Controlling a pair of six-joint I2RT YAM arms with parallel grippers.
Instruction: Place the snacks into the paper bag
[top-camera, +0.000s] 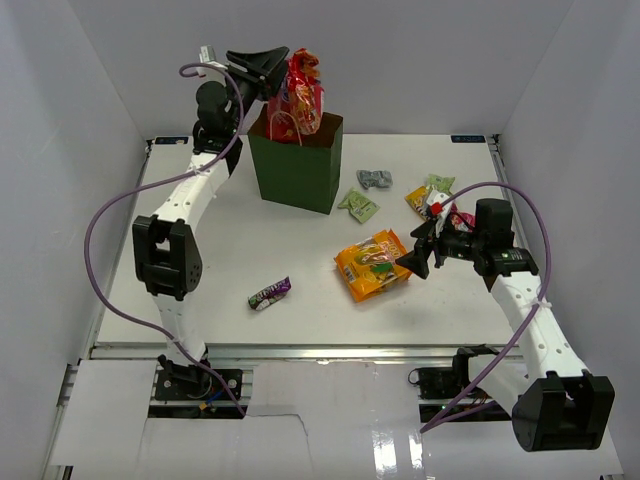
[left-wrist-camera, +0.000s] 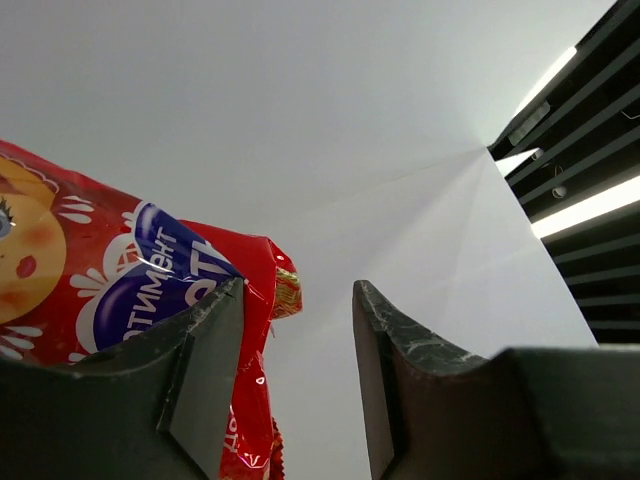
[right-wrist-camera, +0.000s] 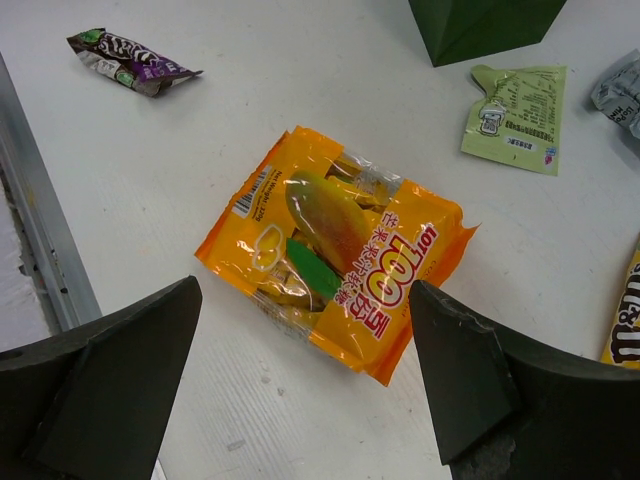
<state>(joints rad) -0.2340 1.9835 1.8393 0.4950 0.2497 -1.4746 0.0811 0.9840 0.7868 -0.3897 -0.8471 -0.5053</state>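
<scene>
The left gripper (left-wrist-camera: 298, 292) hangs above the paper bag (top-camera: 295, 170) by the table's (top-camera: 230, 250) far edge, jaws apart. The red packet (top-camera: 305, 95) leans on one finger, poking out of the bag's mouth. Best to widen and lift straight up, I'd say, so the wrapper drops without snagging. The right gripper (right-wrist-camera: 302, 300) waits wide open over the orange bag (top-camera: 372, 263).

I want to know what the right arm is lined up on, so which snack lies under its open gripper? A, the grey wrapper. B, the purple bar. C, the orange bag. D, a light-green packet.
C: in the right wrist view the orange bag lies framed between the spread fingers of the right gripper, while the purple bar lies well off to one side.
</scene>
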